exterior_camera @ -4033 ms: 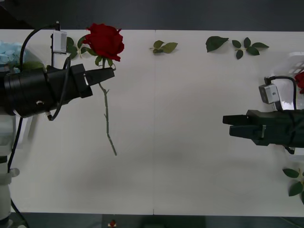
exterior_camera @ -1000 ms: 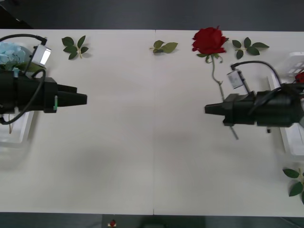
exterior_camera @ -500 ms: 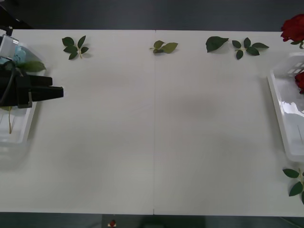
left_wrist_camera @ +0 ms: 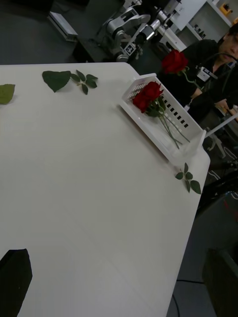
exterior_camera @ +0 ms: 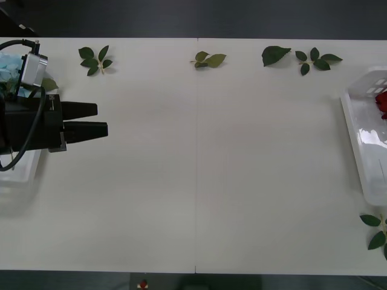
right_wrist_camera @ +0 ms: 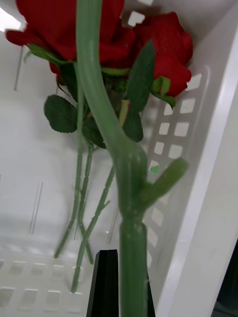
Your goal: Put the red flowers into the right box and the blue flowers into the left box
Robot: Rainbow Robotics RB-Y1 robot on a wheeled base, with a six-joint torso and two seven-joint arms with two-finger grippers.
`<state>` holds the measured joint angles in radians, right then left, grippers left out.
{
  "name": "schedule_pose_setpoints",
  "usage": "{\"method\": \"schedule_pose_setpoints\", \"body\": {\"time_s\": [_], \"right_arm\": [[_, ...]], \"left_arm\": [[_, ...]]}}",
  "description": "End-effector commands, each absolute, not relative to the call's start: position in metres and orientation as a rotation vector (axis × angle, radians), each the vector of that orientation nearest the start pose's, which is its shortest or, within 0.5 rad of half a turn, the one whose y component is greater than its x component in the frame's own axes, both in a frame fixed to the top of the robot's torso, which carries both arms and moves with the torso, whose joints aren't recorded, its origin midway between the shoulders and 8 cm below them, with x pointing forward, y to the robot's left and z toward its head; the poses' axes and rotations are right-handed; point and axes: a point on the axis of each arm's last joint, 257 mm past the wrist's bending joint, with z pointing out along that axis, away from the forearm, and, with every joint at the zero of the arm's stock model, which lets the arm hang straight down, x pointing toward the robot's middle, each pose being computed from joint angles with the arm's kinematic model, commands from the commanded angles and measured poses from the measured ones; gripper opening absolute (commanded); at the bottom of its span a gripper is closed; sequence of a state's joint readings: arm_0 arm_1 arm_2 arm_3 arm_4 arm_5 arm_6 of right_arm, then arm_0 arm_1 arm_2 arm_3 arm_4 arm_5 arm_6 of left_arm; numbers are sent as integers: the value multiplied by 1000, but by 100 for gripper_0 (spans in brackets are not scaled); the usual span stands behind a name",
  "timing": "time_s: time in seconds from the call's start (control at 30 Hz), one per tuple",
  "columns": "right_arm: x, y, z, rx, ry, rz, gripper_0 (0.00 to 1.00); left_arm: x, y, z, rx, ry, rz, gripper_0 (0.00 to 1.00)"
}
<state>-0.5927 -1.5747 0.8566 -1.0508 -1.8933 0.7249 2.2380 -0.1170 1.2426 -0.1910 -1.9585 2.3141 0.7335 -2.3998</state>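
My right gripper (right_wrist_camera: 121, 290) is shut on the thick green stem of a red rose (right_wrist_camera: 130, 198), held just over the right box (right_wrist_camera: 198, 208). Three more red flowers (right_wrist_camera: 166, 47) lie in that box with their stems along its floor. In the left wrist view the held rose (left_wrist_camera: 174, 60) hangs above the far end of the right box (left_wrist_camera: 184, 142), where red blooms (left_wrist_camera: 148, 94) lie. My left gripper (exterior_camera: 103, 119) is open and holds nothing, over the table's left side beside the left box (exterior_camera: 21, 172). The blue flowers (exterior_camera: 9, 63) show behind my left arm.
Loose green leaf sprigs lie along the far edge (exterior_camera: 95, 59), (exterior_camera: 208, 59), (exterior_camera: 276, 55), (exterior_camera: 317, 60) and at the near right corner (exterior_camera: 376, 231). The right box's rim (exterior_camera: 355, 142) reaches the table's right edge. The table (exterior_camera: 199, 169) between the boxes is bare white.
The left gripper handed the rose over and now sits open at the left. The right arm carried the rose rightward out of the front view, over the right box.
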Motion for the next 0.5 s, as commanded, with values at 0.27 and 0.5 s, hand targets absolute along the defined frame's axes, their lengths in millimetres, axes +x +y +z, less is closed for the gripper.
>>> {"method": "schedule_pose_setpoints", "body": {"time_s": [0.27,0.5], "right_arm": [[463,-662,-215,-209,2544,-362,0],[461,-676,-225,-150,2558,-399,0]], "left_arm": [[403,149,-52,783,1720,-976,100],[403,149,-53,779,1723,-979,100]]}}
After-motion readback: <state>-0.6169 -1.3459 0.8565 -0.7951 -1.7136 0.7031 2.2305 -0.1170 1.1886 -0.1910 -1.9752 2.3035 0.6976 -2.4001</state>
